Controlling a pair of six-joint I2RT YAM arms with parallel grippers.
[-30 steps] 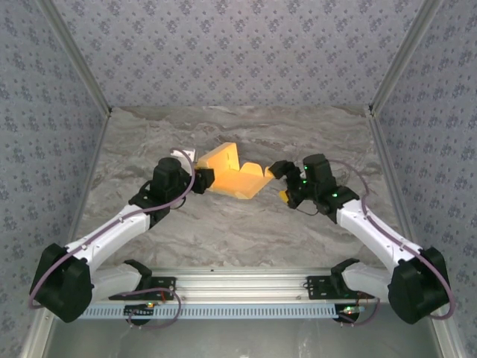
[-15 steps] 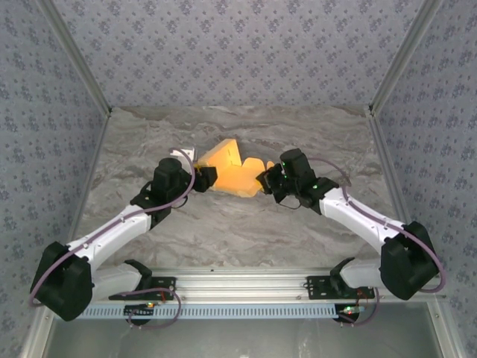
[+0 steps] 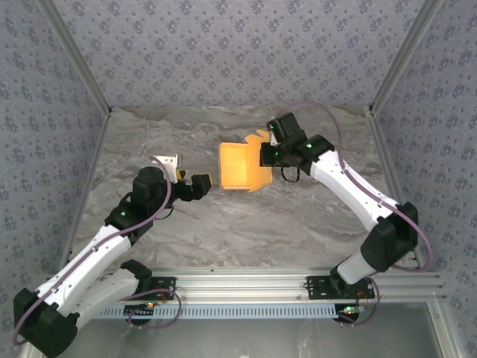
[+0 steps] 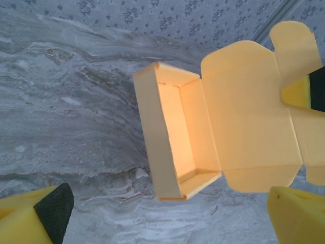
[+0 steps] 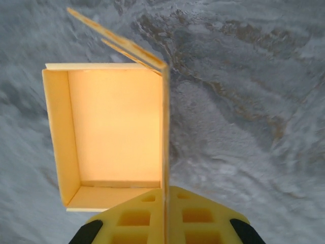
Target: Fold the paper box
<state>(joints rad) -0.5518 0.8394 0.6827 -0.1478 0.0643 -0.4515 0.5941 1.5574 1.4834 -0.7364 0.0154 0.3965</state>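
Now the left fingers (image 4: 297,216) are opening wide and backing away, so the right fingers (image 5: 198,216), squeezed on the lid (image 4: 249,112) of the paper box (image 3: 242,165), are holding it alone.

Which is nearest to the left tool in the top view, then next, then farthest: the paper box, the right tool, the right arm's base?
1. paper box, just right of the left tool, apart from it.
2. right tool, at the box's right side, shut on its open lid.
3. right arm's base, at the table's near edge, far right.
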